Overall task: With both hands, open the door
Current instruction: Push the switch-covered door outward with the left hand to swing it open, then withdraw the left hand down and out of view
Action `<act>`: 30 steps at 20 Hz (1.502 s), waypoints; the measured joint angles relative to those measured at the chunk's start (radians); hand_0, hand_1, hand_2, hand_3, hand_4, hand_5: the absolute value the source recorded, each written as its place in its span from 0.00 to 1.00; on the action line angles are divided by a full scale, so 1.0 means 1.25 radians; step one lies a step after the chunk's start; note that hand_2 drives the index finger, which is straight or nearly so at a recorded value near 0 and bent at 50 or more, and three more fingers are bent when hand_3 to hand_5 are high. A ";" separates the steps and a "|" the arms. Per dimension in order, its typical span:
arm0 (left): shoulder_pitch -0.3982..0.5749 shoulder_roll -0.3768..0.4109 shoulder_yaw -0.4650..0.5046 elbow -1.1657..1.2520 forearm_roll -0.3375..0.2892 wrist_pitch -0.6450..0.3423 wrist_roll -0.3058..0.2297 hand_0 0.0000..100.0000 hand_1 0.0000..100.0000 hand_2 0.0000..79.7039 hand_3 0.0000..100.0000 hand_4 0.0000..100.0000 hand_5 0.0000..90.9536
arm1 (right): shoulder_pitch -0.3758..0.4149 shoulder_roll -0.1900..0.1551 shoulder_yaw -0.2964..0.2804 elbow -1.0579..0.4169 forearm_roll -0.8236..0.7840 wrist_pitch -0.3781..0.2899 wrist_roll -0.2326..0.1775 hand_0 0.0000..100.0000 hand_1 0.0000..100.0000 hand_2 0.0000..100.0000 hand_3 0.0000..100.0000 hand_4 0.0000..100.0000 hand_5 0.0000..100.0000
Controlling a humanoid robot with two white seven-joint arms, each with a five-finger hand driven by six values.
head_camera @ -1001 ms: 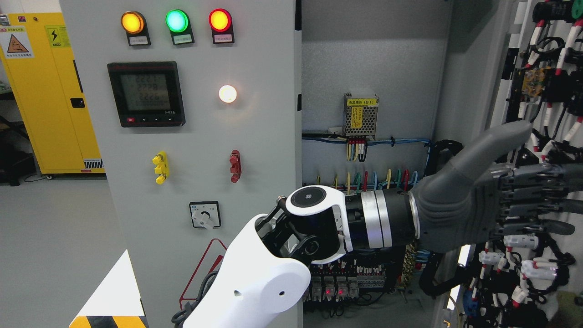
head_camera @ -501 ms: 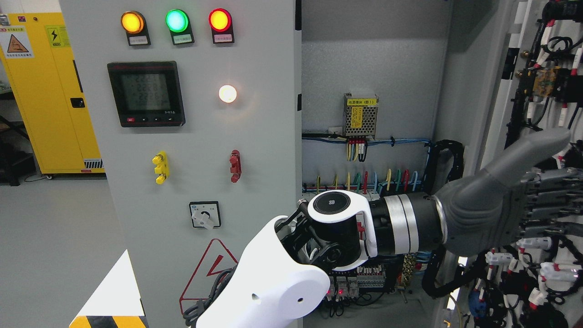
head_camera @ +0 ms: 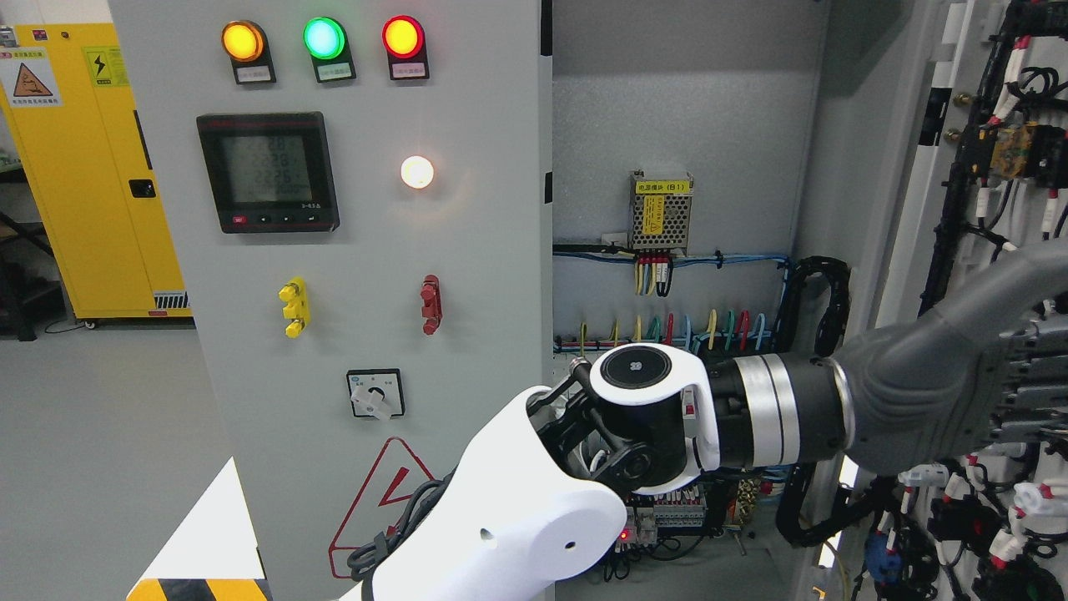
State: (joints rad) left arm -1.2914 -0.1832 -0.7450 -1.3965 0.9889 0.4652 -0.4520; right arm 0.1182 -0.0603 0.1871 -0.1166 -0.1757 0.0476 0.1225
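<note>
The open door (head_camera: pixel 968 167) stood at the right edge of the frame, swung wide, its inner face covered with black wiring and white-capped connectors. One robot hand (head_camera: pixel 984 380), the left, whose white arm entered at the bottom left of middle, reached across to it; its grey thumb pointed up and right and its fingers (head_camera: pixel 1035 376) lay extended and flat against the door's inner face, gripping nothing. The fingertips ran off the frame. Behind the arm, the cabinet interior (head_camera: pixel 684 150) held one small power supply (head_camera: pixel 661 211) above a row of coloured wires. On the closed left panel (head_camera: pixel 484 275) sat three lamps in a row at the top, amber, green and red, one meter (head_camera: pixel 269 172), one white lamp and one rotary switch (head_camera: pixel 375 393).
</note>
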 measured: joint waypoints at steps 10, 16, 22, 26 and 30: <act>-0.012 -0.003 -0.017 0.001 0.014 -0.011 0.000 0.00 0.00 0.00 0.00 0.00 0.00 | 0.000 0.000 0.000 0.000 0.000 0.000 0.000 0.20 0.12 0.00 0.00 0.00 0.00; -0.008 -0.004 -0.019 -0.002 0.021 -0.016 0.000 0.00 0.00 0.00 0.00 0.00 0.00 | 0.000 0.000 0.000 0.000 0.000 0.000 0.000 0.20 0.12 0.00 0.00 0.00 0.00; 0.046 0.015 0.016 -0.027 0.020 0.033 0.000 0.00 0.00 0.00 0.00 0.00 0.00 | 0.000 0.000 0.000 0.000 0.000 0.001 0.000 0.20 0.12 0.00 0.00 0.00 0.00; 0.117 0.066 0.038 -0.064 0.012 0.038 0.001 0.00 0.00 0.00 0.00 0.00 0.00 | 0.000 0.000 0.000 0.000 0.000 0.001 0.000 0.20 0.12 0.00 0.00 0.00 0.00; 0.239 0.124 0.066 -0.118 -0.038 0.014 0.004 0.00 0.00 0.00 0.00 0.00 0.00 | 0.000 0.000 0.000 0.000 0.000 0.001 0.000 0.20 0.12 0.00 0.00 0.00 0.00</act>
State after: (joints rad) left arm -0.9931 -0.0279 -0.6621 -1.5436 0.9417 0.4821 -0.4472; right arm 0.1182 -0.0598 0.1871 -0.1165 -0.1755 0.0487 0.1225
